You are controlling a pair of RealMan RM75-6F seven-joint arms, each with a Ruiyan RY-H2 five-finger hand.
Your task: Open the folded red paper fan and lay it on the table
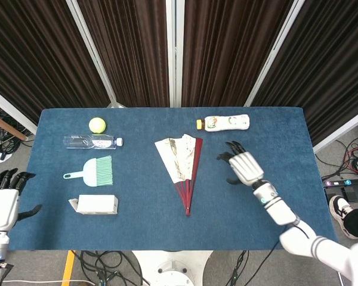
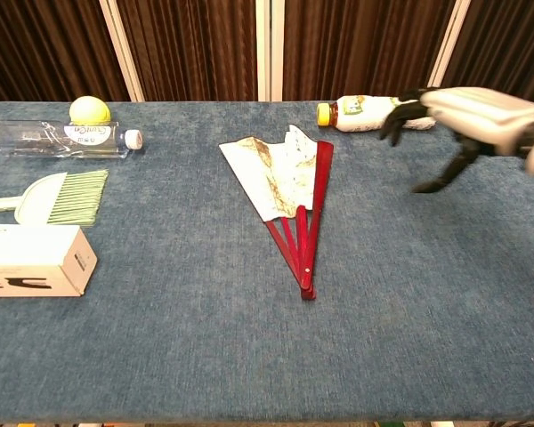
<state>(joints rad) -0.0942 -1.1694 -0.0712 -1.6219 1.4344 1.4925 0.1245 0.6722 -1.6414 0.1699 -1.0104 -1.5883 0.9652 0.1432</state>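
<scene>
The blue table (image 1: 274, 196) carries, near its middle, the red paper fan (image 1: 182, 164), lying flat and only partly spread, its pale leaf toward the far edge and its red ribs meeting at a pivot toward the near edge. To the right of the fan the right hand (image 1: 243, 165) hovers over the cloth with its dark fingers (image 2: 393, 120) spread and holding nothing, while the left hand (image 1: 3, 202) sits off the table's near left corner, fingers likewise apart and empty. Smaller things lie apart from the fan: a white box (image 1: 95, 204), a clear water bottle (image 1: 90, 142), a white drink bottle with a yellow cap (image 1: 227, 123), a green hand brush (image 1: 93, 171) and a yellow ball (image 1: 96, 124).
</scene>
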